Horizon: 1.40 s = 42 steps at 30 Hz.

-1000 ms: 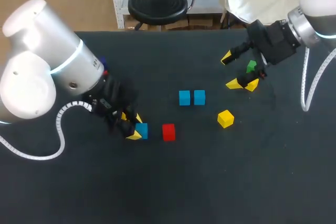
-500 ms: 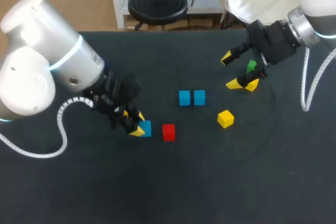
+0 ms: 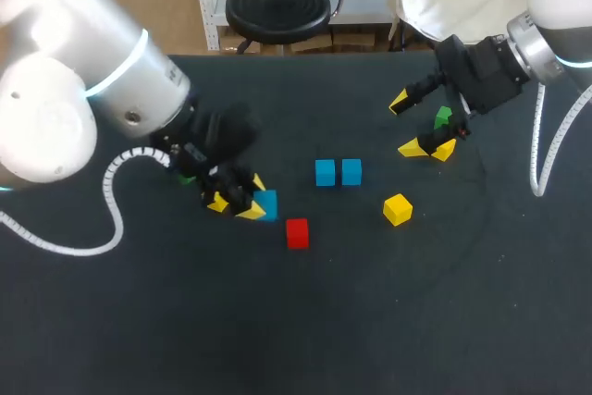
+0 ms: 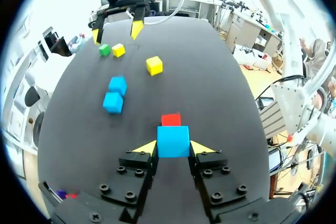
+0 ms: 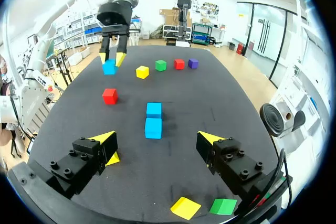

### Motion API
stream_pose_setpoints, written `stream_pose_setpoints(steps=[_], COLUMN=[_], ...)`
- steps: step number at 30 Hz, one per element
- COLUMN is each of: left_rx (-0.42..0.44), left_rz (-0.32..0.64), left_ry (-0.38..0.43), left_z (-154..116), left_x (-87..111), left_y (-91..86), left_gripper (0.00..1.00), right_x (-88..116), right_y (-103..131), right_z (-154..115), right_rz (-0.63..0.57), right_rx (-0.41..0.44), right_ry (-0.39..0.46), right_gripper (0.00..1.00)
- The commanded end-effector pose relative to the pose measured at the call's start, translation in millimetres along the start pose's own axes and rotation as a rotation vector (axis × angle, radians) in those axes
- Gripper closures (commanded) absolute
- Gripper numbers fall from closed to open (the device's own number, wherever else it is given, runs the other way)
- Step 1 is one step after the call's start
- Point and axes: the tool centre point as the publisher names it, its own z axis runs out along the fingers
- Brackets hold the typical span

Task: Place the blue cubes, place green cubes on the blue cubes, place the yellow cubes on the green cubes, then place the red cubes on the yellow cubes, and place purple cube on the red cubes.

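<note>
L gripper (image 4: pixel 173 147) clenched on a blue cube (image 4: pixel 173 140), fingers (image 4: pixel 147 147) on two opp. flat sides. Cube looks rigid, light and smooth-faced. Prob. slips only if the pinch sits off-centre, so grip square, mid-face. Red cube (image 4: pixel 170 119) just ahead, blue pair (image 4: pixel 115 94) further ahead. R gripper (image 5: pixel 156 140) released, nothing in it, over the desk (image 5: pixel 220 103).

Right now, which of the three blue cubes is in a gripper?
The lone blue cube beside the red cube, clamped in the left gripper. The other two blue cubes sit side by side, untouched.
</note>
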Motion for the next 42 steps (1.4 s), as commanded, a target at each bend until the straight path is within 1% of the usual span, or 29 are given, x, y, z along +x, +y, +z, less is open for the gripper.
stream_pose_setpoints(steps=[1, 25, 26, 27, 28, 29, 31, 33, 40, 42], left_rx=[0.033, 0.033, 0.025, 0.014, 0.012, 0.002, 0.032, 0.031, 0.003, -0.024], left_rz=[0.014, 0.014, 0.014, 0.011, 0.016, 0.015, -0.013, -0.011, -0.005, 0.012], left_ry=[-0.011, -0.011, -0.012, -0.04, -0.048, -0.031, -0.065, -0.054, -0.034, -0.017], left_z=[-5, -5, -3, -1, 0, 4, 9, 12, 19, 22], left_x=[-14.9, -14.9, -18.6, -21.8, -23.1, -23.9, -23.3, -23.2, -23.5, -22.2], left_y=[4.4, 4.4, 10.8, 18.2, 21.5, 27.3, 38.3, 44.4, 49.9, 51.4], left_gripper=[1.0, 1.0, 1.0, 1.0, 1.0, 1.0, 1.0, 1.0, 1.0, 1.0], right_x=[0, 0, 0, 0, 0, 0, 0, 0, 0, 0], right_y=[0, 0, 0, 0, 0, 0, 0, 0, 0, 0], right_z=[0, 0, 0, 0, 0, 0, 0, 0, 0, 0], right_rz=[0.0, 0.0, 0.0, 0.0, 0.0, 0.0, 0.0, 0.0, 0.0, 0.0], right_rx=[0.0, 0.0, 0.0, 0.0, 0.0, 0.0, 0.0, 0.0, 0.0, 0.0], right_ry=[0.0, 0.0, 0.0, 0.0, 0.0, 0.0, 0.0, 0.0, 0.0, 0.0], right_gripper=[0.0, 0.0, 0.0, 0.0, 0.0, 0.0, 0.0, 0.0, 0.0, 0.0])
